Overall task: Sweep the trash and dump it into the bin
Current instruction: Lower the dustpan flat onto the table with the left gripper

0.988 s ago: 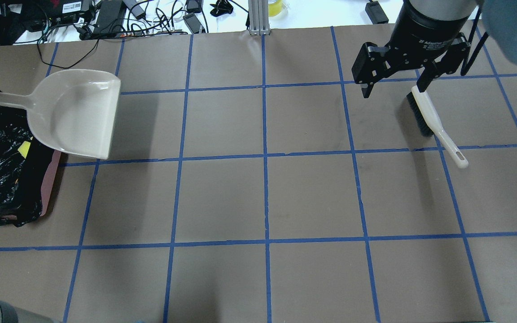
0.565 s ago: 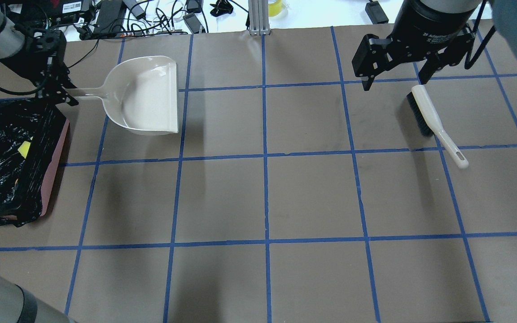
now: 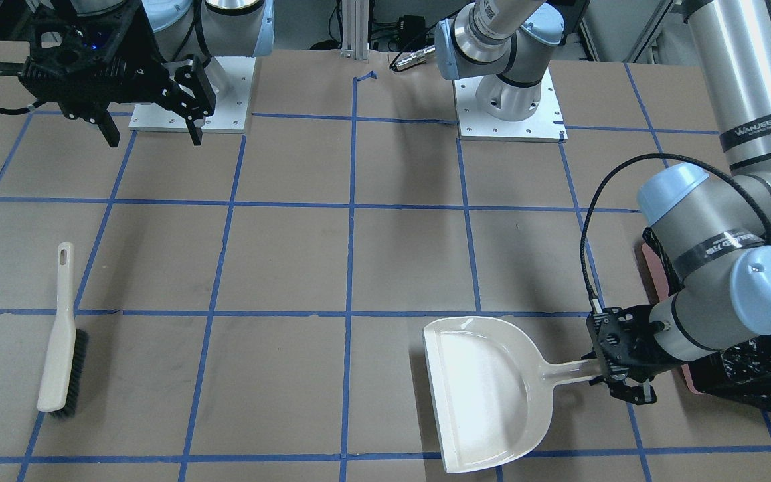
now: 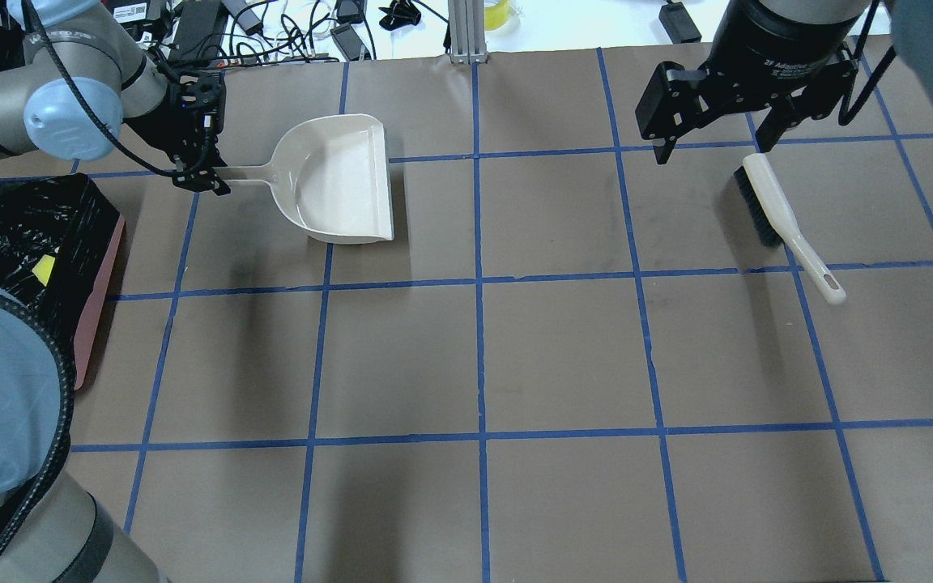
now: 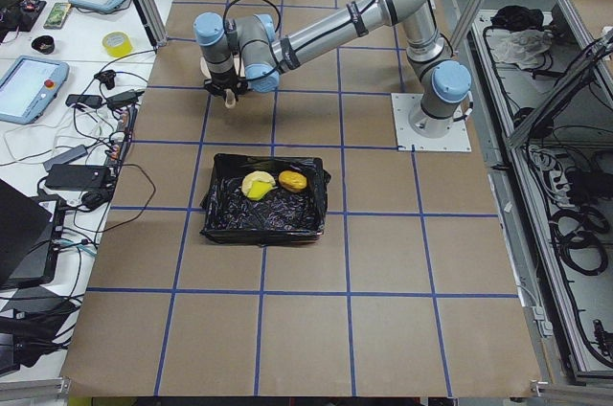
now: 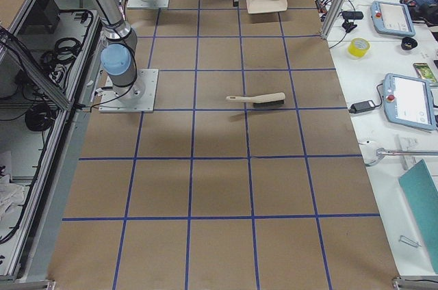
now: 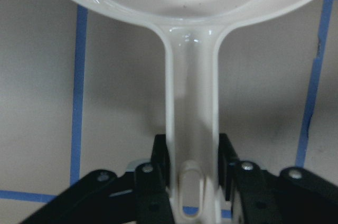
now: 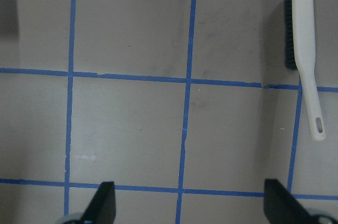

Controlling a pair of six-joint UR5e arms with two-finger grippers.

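My left gripper (image 4: 206, 174) is shut on the handle of the beige dustpan (image 4: 345, 182), which is empty and lies level, low at the table's far left; the wrist view shows the fingers (image 7: 159, 155) clamping the handle. The bin (image 4: 98, 267), pinkish with a black bag, stands at the left edge. In the exterior left view, a yellow piece (image 5: 255, 186) and an orange lump (image 5: 293, 180) lie in the bin (image 5: 263, 224). My right gripper (image 4: 709, 138) is open and empty, above the table beside the brush (image 4: 782, 214).
The beige hand brush with black bristles lies on the table at the far right, also seen in the front view (image 3: 61, 341). Cables and power adapters (image 4: 191, 32) lie beyond the table's far edge. An aluminium post (image 4: 466, 32) stands at the far middle.
My left arm has carried the dustpan from over the bin to the right, onto the far-left part of the table. The right gripper has hardly moved.
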